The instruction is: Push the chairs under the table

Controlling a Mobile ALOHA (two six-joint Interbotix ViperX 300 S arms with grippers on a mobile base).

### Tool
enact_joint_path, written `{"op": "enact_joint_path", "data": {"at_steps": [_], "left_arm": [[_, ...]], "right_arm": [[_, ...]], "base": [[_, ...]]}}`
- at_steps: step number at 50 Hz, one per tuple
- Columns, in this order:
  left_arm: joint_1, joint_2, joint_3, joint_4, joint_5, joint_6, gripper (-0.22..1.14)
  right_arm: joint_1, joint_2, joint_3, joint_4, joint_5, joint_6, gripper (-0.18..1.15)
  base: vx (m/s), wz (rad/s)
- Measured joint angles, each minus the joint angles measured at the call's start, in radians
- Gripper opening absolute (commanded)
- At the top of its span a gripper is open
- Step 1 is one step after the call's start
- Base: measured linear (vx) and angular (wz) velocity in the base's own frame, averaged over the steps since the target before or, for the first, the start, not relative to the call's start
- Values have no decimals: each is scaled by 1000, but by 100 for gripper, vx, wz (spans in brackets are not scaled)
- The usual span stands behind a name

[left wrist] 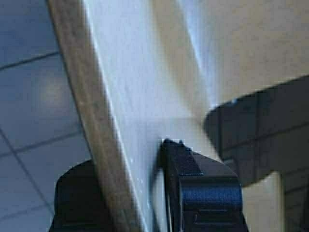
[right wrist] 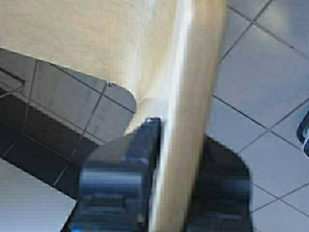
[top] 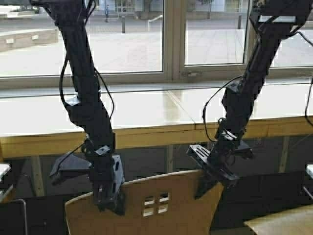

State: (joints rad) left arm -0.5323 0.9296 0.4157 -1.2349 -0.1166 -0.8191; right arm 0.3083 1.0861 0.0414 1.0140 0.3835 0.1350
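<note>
The chair (top: 161,205) stood before the tabletop's (top: 146,115) front edge, its back still short of it. The left claw (top: 108,198) was clamped on the back's top edge near its left corner, and the right claw (top: 208,178) likewise gripped the right corner.

I record a light tan plywood chair (top: 171,210) whose back carries four small square cutouts in a grid. The table (top: 146,115) top is pale wood with a yellowish front edge. Both grippers are black. The floor tiles (right wrist: 270,87) are grey with dark joints.
</note>
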Motion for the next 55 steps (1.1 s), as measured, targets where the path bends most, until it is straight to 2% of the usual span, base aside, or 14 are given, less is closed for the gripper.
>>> {"op": "enact_joint_path", "data": {"at_steps": [26, 55], "left_arm": [[75, 15, 12, 2, -31, 2, 3], [89, 25, 6, 6, -31, 32, 3]], "right_arm": [[54, 43, -61, 0, -12, 3, 5], [71, 46, -61, 0, -17, 3, 5]], "base": [[23, 0], [25, 5]]}}
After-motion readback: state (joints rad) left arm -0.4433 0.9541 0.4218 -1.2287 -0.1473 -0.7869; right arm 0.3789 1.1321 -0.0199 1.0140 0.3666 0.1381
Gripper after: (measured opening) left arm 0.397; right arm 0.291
